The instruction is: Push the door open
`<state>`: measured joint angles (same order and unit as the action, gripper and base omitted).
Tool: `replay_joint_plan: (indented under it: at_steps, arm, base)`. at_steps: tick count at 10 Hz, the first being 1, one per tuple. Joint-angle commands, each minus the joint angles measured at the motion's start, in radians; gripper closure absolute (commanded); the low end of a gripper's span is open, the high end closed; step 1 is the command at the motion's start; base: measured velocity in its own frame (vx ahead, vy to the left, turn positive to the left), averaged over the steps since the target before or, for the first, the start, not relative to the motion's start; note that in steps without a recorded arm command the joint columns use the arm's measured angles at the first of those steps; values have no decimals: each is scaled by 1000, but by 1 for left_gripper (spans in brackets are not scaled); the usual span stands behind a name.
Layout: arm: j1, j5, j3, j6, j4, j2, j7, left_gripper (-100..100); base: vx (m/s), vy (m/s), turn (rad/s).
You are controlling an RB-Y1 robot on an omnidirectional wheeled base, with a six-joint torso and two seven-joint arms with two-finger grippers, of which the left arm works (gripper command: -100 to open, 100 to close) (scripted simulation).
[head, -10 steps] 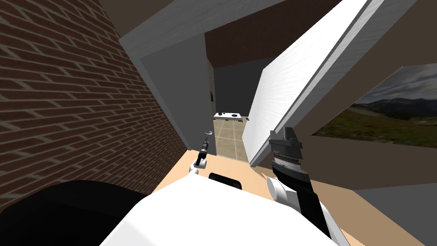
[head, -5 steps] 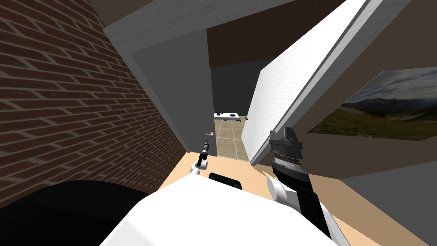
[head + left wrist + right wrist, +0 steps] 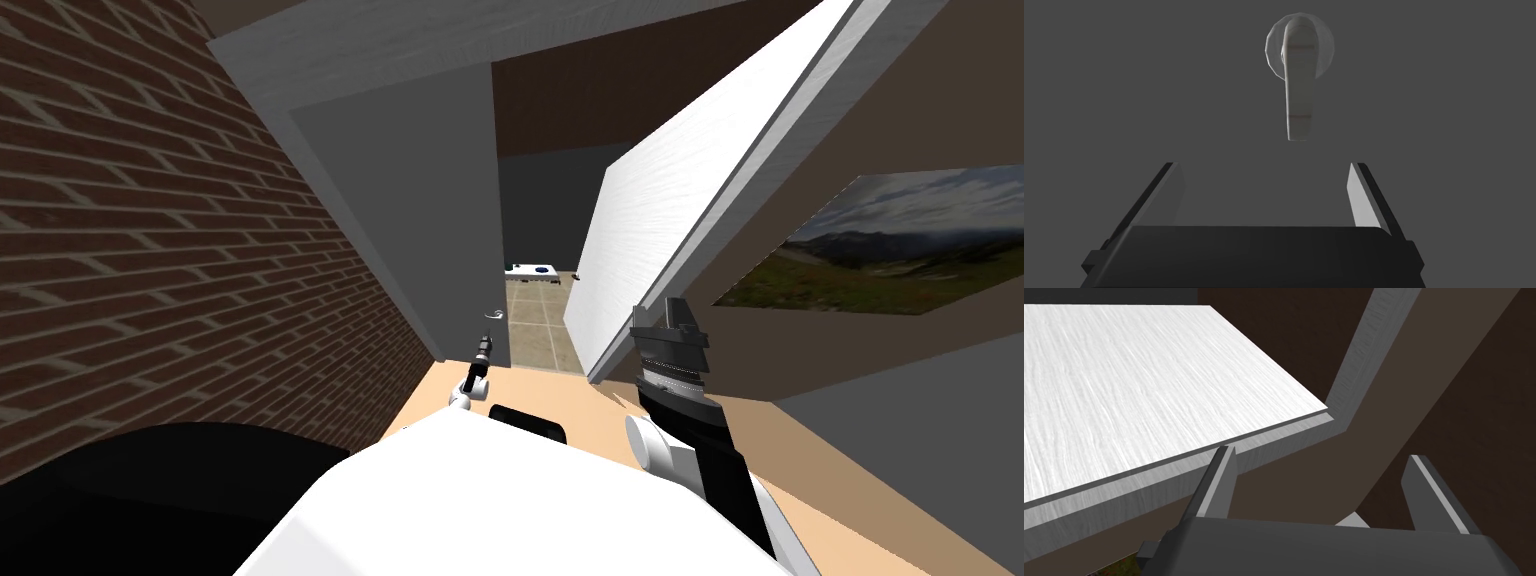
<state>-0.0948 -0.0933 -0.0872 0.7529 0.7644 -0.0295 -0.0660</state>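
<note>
Sitting just beyond left gripper (image 3: pixel 1264 166), door handle (image 3: pixel 1299 95)

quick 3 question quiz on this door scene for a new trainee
1. Which thing does the left gripper face? A) a lever handle on a grey door B) a window C) a drawer
2. True or false: the right gripper is shut on the lever handle.
3. Fill in: the left gripper's fingers stand ____.
Key: 1 A; 2 false; 3 open.
</note>
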Motion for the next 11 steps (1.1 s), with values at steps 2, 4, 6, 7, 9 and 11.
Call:
replay_joint_plan:
  at_steps: [2,4,6,7,9,11]
  arm:
    - [-23,-5,-3,16,-58,8,0,-100]
    - [-27,-5,-3,21,-70,11,0,-100]
    - [-26,-7,-6,27,-77,-7,0,-100]
    - [-26,-8,-7,30,-79,-12,0,-100]
    - [-25,-9,-10,35,-83,-17,1,-100]
    - [-24,-11,-13,40,-87,-13,1,-100]
  base:
    - [0,83,-85]
    - [-4,83,-69]
    - [113,46,-26]
    - [185,34,-19]
    - [198,21,-23]
    - [205,33,-25]
